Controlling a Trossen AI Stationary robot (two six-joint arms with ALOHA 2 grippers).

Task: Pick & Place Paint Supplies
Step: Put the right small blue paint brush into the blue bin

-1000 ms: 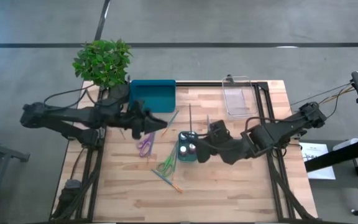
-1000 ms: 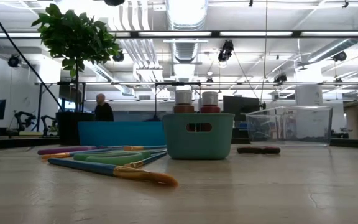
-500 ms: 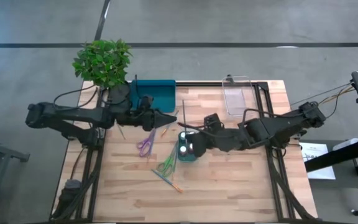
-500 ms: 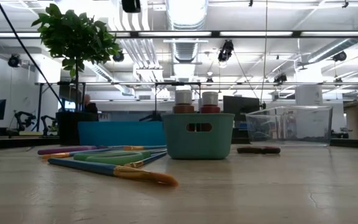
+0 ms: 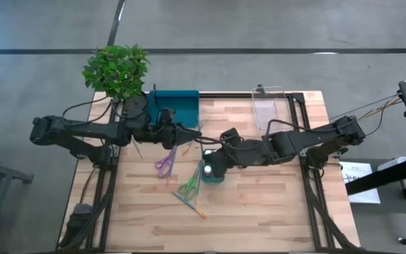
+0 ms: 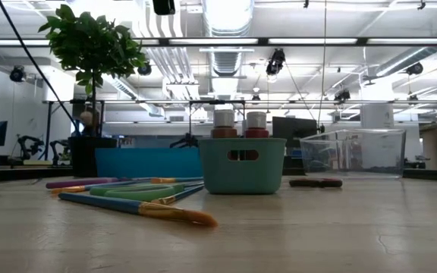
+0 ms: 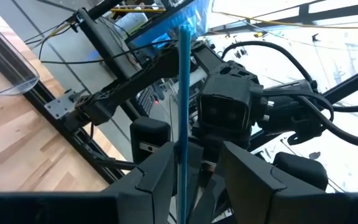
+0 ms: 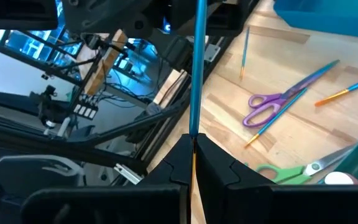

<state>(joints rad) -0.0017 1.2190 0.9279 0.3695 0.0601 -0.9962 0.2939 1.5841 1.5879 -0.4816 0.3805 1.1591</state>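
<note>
Greenery first: a potted plant stands at the table's far left corner, with a deep teal tray just beside it.

The left gripper hangs in front of that tray. Its fingers are spread, with a thin blue brush lying about level in the gap, close to one finger. I cannot tell whether it touches that finger.

On the wood below lie the purple scissors, then the green scissors and a blue brush with an orange end. A few more brushes lie among them.

Next comes the small teal basket, with two white-capped pots showing above its rim. The right gripper is over the basket's left edge, reaching toward the left one. Its fingers are pressed together, pinching the same blue brush near one end. This looks like a hand-over of the brush between the arms.

A clear tray sits at the far right edge of the table, well apart from the rest.

I judge the task to be partly done. At least two pots are in the basket. Both pairs of scissors and several brushes are loose on the table, and one brush is in the air.

No label or writing can be read anywhere.
</note>
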